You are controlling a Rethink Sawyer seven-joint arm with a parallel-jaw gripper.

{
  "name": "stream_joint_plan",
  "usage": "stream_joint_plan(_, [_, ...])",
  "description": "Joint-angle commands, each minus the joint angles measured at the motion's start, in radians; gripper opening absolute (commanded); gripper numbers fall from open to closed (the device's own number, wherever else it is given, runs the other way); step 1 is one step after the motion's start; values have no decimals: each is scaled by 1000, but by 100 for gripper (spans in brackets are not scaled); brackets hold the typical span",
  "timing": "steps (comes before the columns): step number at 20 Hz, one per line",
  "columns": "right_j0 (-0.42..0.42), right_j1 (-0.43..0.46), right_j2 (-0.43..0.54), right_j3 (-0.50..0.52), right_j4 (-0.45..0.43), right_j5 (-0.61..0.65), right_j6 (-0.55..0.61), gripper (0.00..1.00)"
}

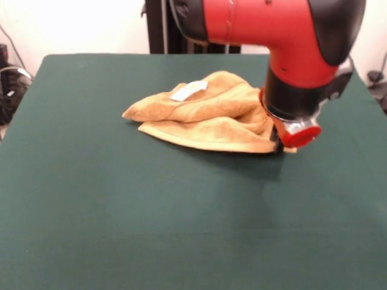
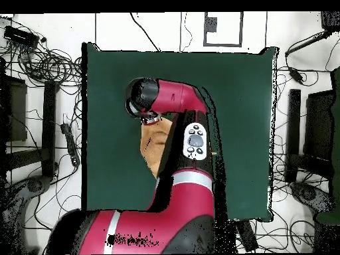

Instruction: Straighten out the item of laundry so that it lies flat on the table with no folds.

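The item of laundry point(image 1: 205, 115) is a golden-orange towel lying crumpled and folded over itself on the far middle of the green table point(image 1: 121, 211). A small white label point(image 1: 188, 90) shows on top of it. The red and black arm comes down over the towel's right corner. My gripper point(image 1: 279, 144) sits low at that corner, touching or nearly touching the cloth, and the wrist hides most of it. In the overhead view the arm covers most of the towel point(image 2: 156, 149), leaving only a strip showing beside it on the table point(image 2: 246, 99).
Cables and dark equipment point(image 2: 46, 73) lie on the floor round the table's sides. More cables point(image 1: 9, 84) show past the table's left edge in the front view. Wide bare green cloth stretches in front of the towel.
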State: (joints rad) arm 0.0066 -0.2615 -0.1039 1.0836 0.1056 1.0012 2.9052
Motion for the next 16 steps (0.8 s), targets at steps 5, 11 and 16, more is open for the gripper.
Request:
stream_joint_plan(5, [-74, -37, 129, -222, -98, 293, -294, 0])
stream_joint_plan(11, [-117, -18, 172, -172, -110, 207, -317, 0])
stream_joint_plan(16, [-177, 108, 211, 2, -202, -246, -304, 0])
